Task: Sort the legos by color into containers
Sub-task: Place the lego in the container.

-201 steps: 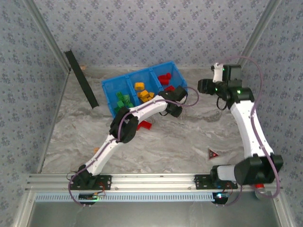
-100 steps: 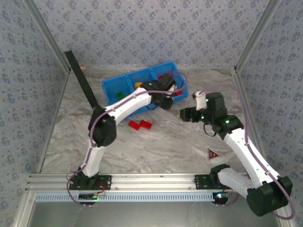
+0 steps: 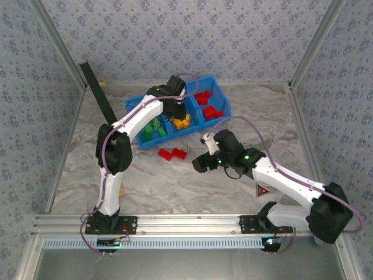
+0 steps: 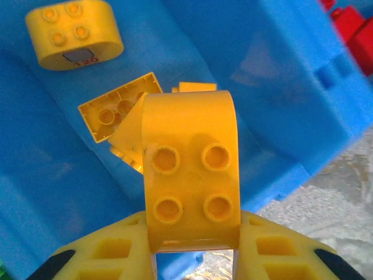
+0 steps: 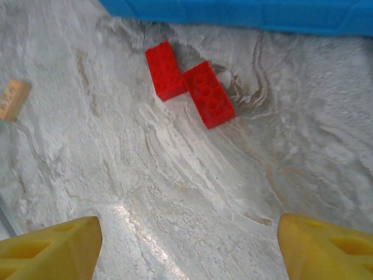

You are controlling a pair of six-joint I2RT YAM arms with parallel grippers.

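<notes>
My left gripper hangs over the middle compartment of the blue bin, shut on an orange-yellow lego with four studs. Below it lie more yellow legos on the bin's blue floor. Green legos fill the left compartment and red ones the right. Two red legos lie touching on the table in front of the bin, one beside the other. My right gripper hovers low to their right, open and empty, its fingertips wide apart.
A red-edged triangular sign lies at the right near my right arm. A tan tile rests on the marble table to the left of the red legos. A black bar leans at the back left wall.
My left gripper carried the yellow lego leftward from the bin's right end to over the middle compartment. My right arm swung down and left toward the two red legos, jaws widening.
</notes>
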